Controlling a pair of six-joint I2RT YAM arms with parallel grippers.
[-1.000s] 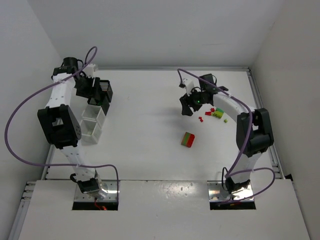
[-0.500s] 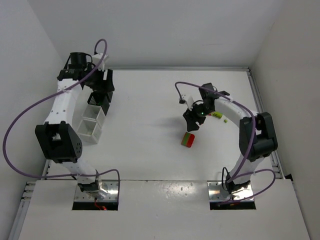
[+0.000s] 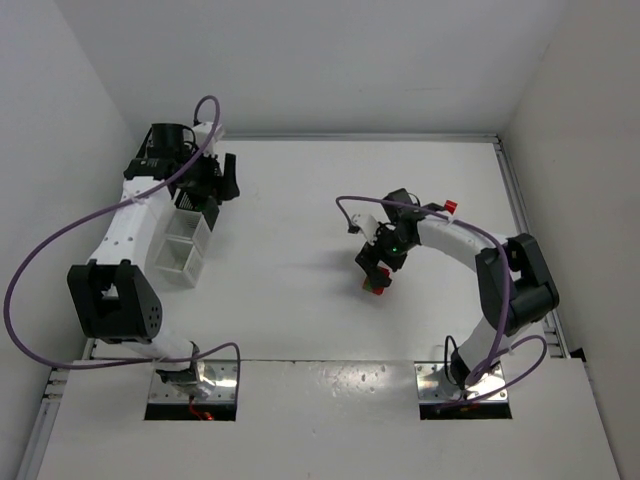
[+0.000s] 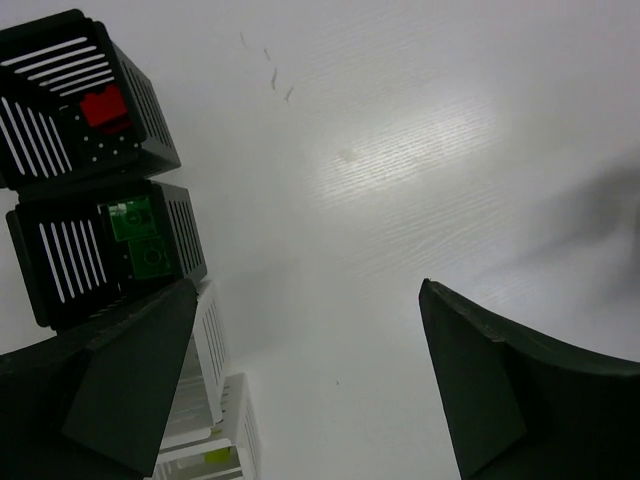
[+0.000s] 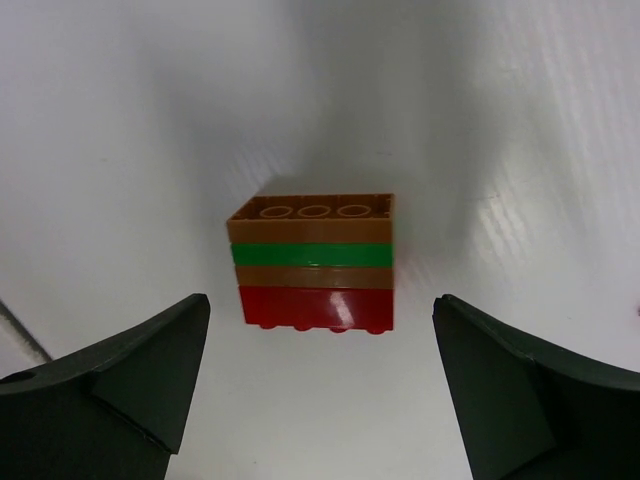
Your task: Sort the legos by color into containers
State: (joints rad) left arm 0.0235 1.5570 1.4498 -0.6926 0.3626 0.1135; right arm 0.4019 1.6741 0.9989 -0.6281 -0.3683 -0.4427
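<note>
Far left on the white table, a row of four small square open-top bins runs along the table's left side. In the left wrist view, the top bin in frame, a black slatted bin, has a red brick inside. Next black slatted bin touches it and has a green studded brick inside. Below come two white translucent bins, the first partly hidden by a finger and the second with a yellow-green bit inside, too small to tell more. Left gripper hangs over the black bins in the top view. Its dark fingers are spread wide with bare table and part of the white bins between them, gripping nothing. Centre of the table is plain white.

Right of centre, the right gripper is over a stacked lego block, which stands on the table well apart from the bins. Block layers as seen in the wrist view: brown with three studs, green, brown, red. Right gripper fingers are spread wide, one on each side, with clear gaps to the block. No contact, nothing held. Top view shows only a sliver of the block under the gripper.
</note>
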